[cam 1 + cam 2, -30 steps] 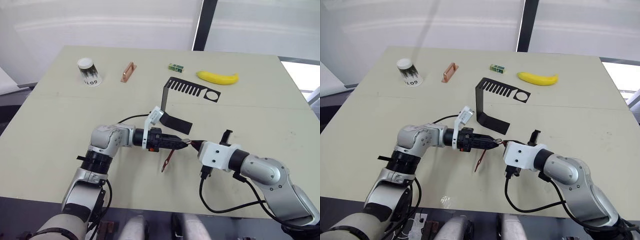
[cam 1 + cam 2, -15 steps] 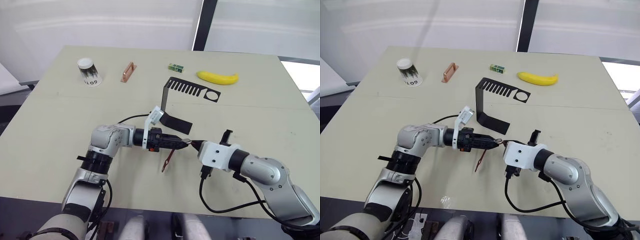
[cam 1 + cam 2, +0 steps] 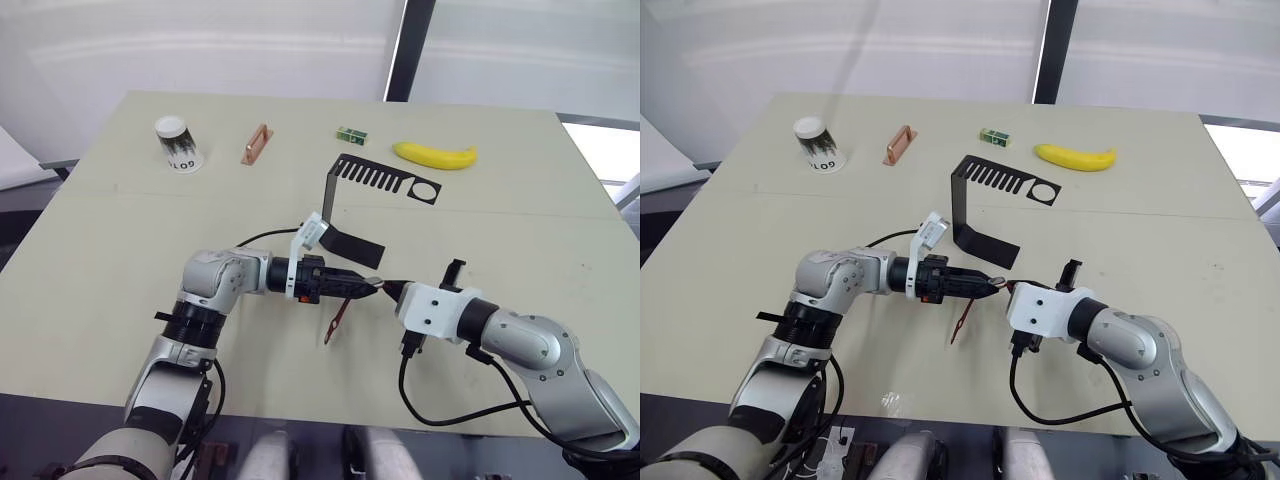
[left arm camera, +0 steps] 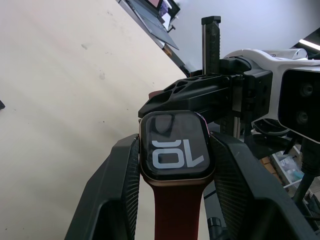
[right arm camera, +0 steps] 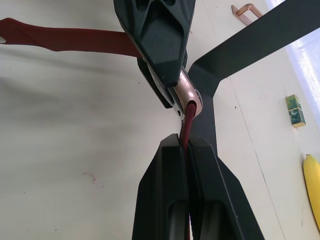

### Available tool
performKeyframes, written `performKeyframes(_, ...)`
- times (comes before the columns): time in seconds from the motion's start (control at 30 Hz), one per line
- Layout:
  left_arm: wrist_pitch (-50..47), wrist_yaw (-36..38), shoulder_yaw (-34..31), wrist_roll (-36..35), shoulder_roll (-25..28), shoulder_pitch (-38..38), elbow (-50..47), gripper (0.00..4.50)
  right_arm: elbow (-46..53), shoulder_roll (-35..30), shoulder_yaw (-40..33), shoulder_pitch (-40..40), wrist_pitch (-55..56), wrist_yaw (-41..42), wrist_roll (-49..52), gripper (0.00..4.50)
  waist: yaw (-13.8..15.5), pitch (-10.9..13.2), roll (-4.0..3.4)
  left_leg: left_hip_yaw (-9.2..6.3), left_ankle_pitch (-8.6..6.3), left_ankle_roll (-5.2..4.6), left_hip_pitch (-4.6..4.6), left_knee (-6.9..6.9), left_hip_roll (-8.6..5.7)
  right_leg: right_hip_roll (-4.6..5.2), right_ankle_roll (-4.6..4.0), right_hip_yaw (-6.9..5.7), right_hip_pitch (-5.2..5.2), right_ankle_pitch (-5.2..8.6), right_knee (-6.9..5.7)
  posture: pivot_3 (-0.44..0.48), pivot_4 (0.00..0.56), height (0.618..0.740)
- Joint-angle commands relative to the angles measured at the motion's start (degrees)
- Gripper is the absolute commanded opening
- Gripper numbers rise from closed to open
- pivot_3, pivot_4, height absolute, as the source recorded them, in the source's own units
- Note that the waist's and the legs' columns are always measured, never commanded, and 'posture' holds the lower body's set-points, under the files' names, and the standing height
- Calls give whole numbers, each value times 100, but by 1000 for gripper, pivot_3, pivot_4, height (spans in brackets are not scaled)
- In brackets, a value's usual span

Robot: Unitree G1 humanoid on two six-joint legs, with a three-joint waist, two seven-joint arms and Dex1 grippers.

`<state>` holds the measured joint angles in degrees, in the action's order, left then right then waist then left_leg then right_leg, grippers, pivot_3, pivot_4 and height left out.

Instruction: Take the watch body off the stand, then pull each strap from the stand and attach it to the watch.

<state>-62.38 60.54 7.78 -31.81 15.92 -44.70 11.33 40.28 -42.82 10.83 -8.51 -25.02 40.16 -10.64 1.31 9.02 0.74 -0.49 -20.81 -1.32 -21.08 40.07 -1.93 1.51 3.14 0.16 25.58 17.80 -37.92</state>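
— Dark-red strap (image 3: 336,321) hangs down from your left end effector (image 3: 368,286), over the table (image 3: 110,240), in front of the stand (image 3: 345,205). What has that end effector got?

— Your left fingers (image 4: 122,185) are closed on the sides of the watch (image 4: 174,146), screen towards the wrist camera, with that strap already fixed to the case.

— And the right end effector (image 3: 388,289)?

— You have its fingers (image 5: 165,190) pinched nearly together on the second strap (image 5: 187,122). The strap's end is at the rim of the watch, right at the slot; I cannot tell whether it is seated.

— Where is the stand?

— It sits upright on the table just behind your two end effectors, its comb top pointing towards the banana (image 3: 434,154). Your cup (image 3: 177,143), copper bar (image 3: 256,143) and small green box (image 3: 351,134) lie well apart along the far side.
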Motion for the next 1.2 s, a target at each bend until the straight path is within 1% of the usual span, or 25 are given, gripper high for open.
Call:
performKeyframes(0.03,76,83,-7,-245,-104,-92,-312,1601,143,54,-13,-54,34,27,20,0,0,0,0,0,0,0,0,0,0,0,0,0,0,0,0,0,150,740)
performKeyframes(0.3,180,93,13,-198,-67,-53,-319,1601,274,37,-140,-71,4,91,158,0,0,0,0,0,0,0,0,0,0,0,0,0,0,0,0,0,150,740)
performKeyframes(0.33,224,98,22,-178,-54,-49,-330,1601,346,35,-221,-71,-36,157,294,631,0,0,0,0,0,0,0,0,0,0,0,0,0,0,0,0,150,740)
performKeyframes(0.37,283,118,32,-154,-24,-52,-344,1601,452,17,-358,-56,-104,254,497,947,1,0,0,0,0,0,0,0,0,0,0,0,0,0,0,0,150,740)
performKeyframes(0.43,504,206,88,-52,81,-53,-383,1601,710,-36,-776,10,-383,545,1118,1958,1,0,0,0,0,0,-2,1,0,0,0,0,0,0,1,0,150,740)
performKeyframes(0.5,827,397,197,63,275,-32,-500,1601,918,-98,-1512,100,-847,929,2009,2943,2,0,0,0,0,0,0,0,0,1,0,0,0,0,1,0,150,740)
performKeyframes(0.6,1494,862,443,256,693,41,-776,1601,890,-212,-2913,298,-1557,1544,3650,4369,0,0,0,-3,0,0,0,0,0,1,0,-2,-3,0,2,0,150,740)
performKeyframes(0.63,1671,997,498,294,819,65,-868,1601,793,-270,-3318,358,-1805,1668,4122,4443,3,0,0,-5,-1,0,0,0,0,1,0,-3,-4,0,4,0,150,740)
performKeyframes(0.7,2058,1233,590,392,1025,110,-1014,1601,592,-442,-3896,419,-2199,1799,4844,4443,5,0,0,-5,-1,0,2,-2,0,2,0,-3,-6,0,3,0,150,740)
performKeyframes(0.77,2568,1471,686,542,1185,180,-1165,1601,439,-662,-4248,428,-2518,1861,5441,4443,5,0,0,-5,-2,-2,2,-2,0,3,0,-3,-9,0,6,0,150,740)
performKeyframes(0.83,3308,1625,862,879,1329,299,-1314,1601,305,-873,-4486,459,-2799,1895,5978,4443,3,0,-1,-4,-3,-4,2,-3,0,4,0,-1,-9,0,9,0,150,740)
performKeyframes(0.9,3956,1643,1084,1292,1410,410,-1315,1601,281,-1038,-4509,553,-2863,1887,6193,4443,12,0,-1,-5,-3,-5,3,-5,1,4,0,-2,-9,0,15,0,150,740)
performKeyframes(0.97,4333,1577,1262,1610,1443,476,-1231,1601,297,-1161,-4448,704,-2793,1914,6210,4443,19,0,-1,-4,-4,-6,3,-4,1,4,0,-1,-10,0,17,0,150,740)
performKeyframes(1.2,4424,989,1664,2354,1313,732,-1033,1601,359,-1163,-4033,1143,-2339,1777,5987,4443,27,-1,0,0,-10,-17,0,-1,1,3,2,2,-10,-1,7,0,150,740)
